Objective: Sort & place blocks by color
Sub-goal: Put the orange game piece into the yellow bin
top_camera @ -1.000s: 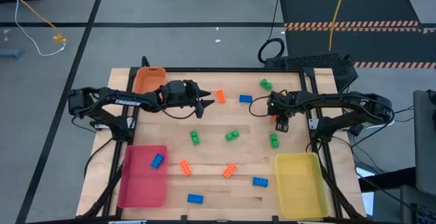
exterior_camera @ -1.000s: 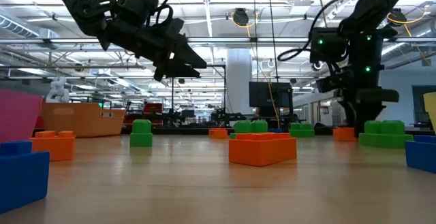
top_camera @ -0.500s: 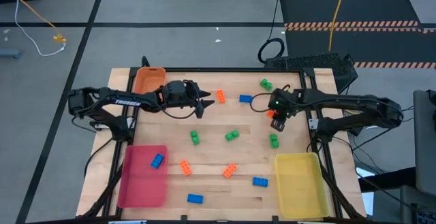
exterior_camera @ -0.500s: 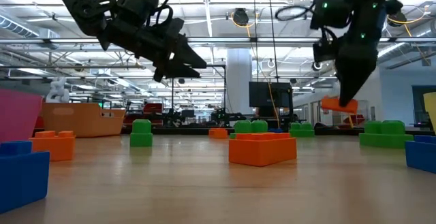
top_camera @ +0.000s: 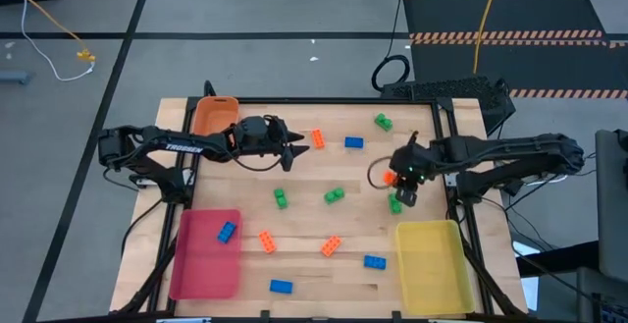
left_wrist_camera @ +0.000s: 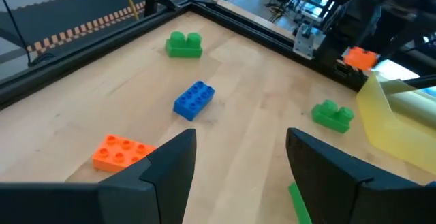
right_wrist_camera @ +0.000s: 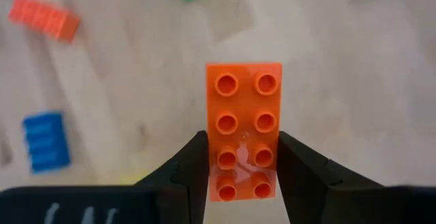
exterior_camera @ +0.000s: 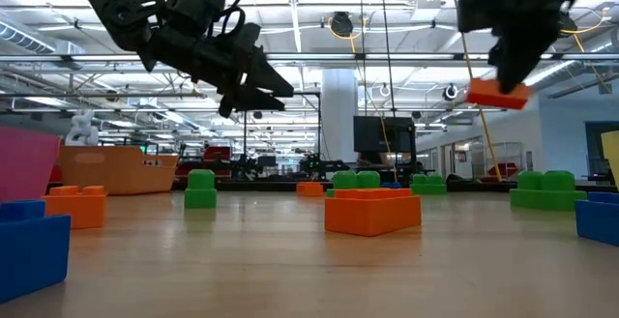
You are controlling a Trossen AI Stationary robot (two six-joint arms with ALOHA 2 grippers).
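**A:** One small orange studded plastic brick (right_wrist_camera: 243, 125) sits clamped between the two dark fingers of the right gripper (top_camera: 394, 178). It is lifted well clear of the wooden table (top_camera: 304, 190), above the right half and just beside a green brick (top_camera: 395, 203).

**B:** So the step in hand is the carry. How should it go?

**A:** I'd judge it should stay high, so it passes over the loose pieces without knocking them, and travel level. The pinch covers only the near end of the brick, leaving four studs sticking out in front, so a sudden swing could twist it loose. Which tray takes orange I cannot tell. The yellow plastic tray (top_camera: 433, 264) is nearest. The orange plastic tray (top_camera: 213, 113) is at the far left corner, past the other arm.

**B:** And the other arm?

**A:** The left gripper (top_camera: 297, 147) hangs above the far left part of the table, fingers spread and empty, next to another orange brick (top_camera: 318, 138). A crossing path should keep away from it.

**B:** What does the carried brick look like?

**A:** It is a flat rectangle with eight round studs in two rows, glossy and hard. Farther out, blue, green and orange bricks lie scattered, and one blue brick (top_camera: 227, 231) already rests in the pink plastic tray (top_camera: 201, 269).
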